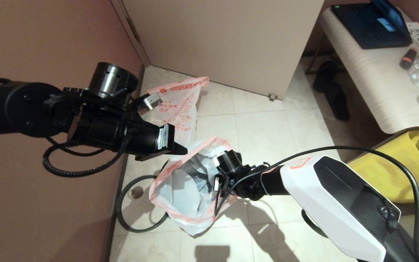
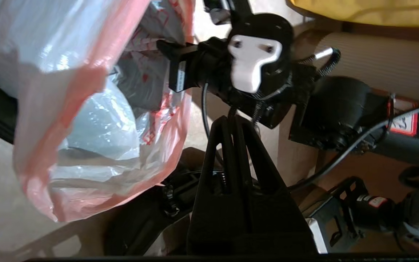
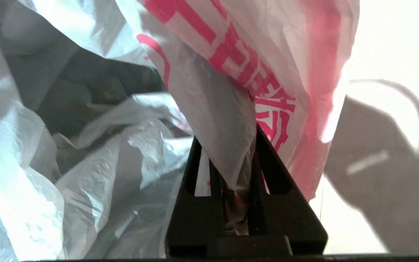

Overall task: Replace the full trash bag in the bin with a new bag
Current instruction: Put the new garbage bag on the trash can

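I judge the old bag is already out and I'm at the fitting step. The full trash bag (image 1: pixel 180 105) stands on the floor (image 1: pixel 267 138) at its far edge, where the wall meets the door, well apart from both tools.

My right tool (image 3: pixel 227 145) is clenched on a fold at the mouth of the new bag (image 1: pixel 180 196), holding it up and open over the floor's middle. My left tool (image 1: pixel 180 149) is clenched on nothing and hovers just beside the mouth's far side.

The new bag holds only its own crumpled plastic. Something dark shows through it, but I cannot tell whether that is the bin. The black ring (image 1: pixel 118 209) lies flat on the floor, touching the bag's left side.

Next, I think the left tool must release, pinch the opposite rim and spread the mouth, and then the ring goes on.
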`<state>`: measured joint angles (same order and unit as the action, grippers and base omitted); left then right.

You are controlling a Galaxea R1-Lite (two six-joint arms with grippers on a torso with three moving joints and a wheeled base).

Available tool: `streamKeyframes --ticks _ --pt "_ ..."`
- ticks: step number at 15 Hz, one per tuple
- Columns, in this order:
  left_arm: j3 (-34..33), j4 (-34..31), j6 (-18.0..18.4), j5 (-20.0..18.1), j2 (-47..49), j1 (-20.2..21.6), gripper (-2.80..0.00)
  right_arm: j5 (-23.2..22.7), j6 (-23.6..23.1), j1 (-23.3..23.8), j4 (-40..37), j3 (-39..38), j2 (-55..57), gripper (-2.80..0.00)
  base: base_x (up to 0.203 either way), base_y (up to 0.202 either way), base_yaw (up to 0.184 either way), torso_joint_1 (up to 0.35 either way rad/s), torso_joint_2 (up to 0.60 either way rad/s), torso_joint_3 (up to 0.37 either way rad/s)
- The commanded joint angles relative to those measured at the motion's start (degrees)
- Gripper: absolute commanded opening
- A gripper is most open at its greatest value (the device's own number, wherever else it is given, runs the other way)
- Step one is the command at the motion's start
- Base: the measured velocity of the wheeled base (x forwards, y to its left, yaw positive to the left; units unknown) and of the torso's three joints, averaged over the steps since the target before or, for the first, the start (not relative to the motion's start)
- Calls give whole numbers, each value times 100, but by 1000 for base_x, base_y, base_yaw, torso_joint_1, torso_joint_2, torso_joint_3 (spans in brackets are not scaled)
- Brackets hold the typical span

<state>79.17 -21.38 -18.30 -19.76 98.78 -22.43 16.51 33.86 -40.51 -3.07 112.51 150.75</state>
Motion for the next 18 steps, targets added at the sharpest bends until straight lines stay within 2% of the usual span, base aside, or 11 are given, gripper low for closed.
streamKeyframes --ticks 1,4,6,8,10,13,15,17,18 --pt "174 -78 -22 -3 252 139 -280 17 -263 10 495 17 161 -280 0 0 0 0 0 0" --pt "357 -402 -120 92 713 123 -280 22 -303 112 559 -14 115 -280 0 0 0 0 0 0" --pt "206 -459 -400 93 691 109 -280 20 -294 103 546 -64 149 -280 0 0 0 0 0 0" --pt "-381 -359 -639 116 572 -131 -280 19 -301 87 580 -71 199 -280 0 0 0 0 0 0" --pt "-1182 8 -704 210 380 -229 -280 33 -299 99 580 -71 225 -280 0 0 0 0 0 0" --pt "-2575 1271 -709 367 175 -349 -280 11 -292 131 580 -62 227 -280 0 0 0 0 0 0" --pt "-3338 2475 -729 937 318 -493 -280 5 -274 122 586 -62 211 -280 0 0 0 0 0 0" --pt "-3576 3757 -726 1546 771 -411 -280 -7 -265 122 580 -71 209 -280 0 0 0 0 0 0" --pt "-3602 4049 -701 1685 986 -378 -280 -7 -265 122 580 -71 200 -280 0 0 0 0 0 0"
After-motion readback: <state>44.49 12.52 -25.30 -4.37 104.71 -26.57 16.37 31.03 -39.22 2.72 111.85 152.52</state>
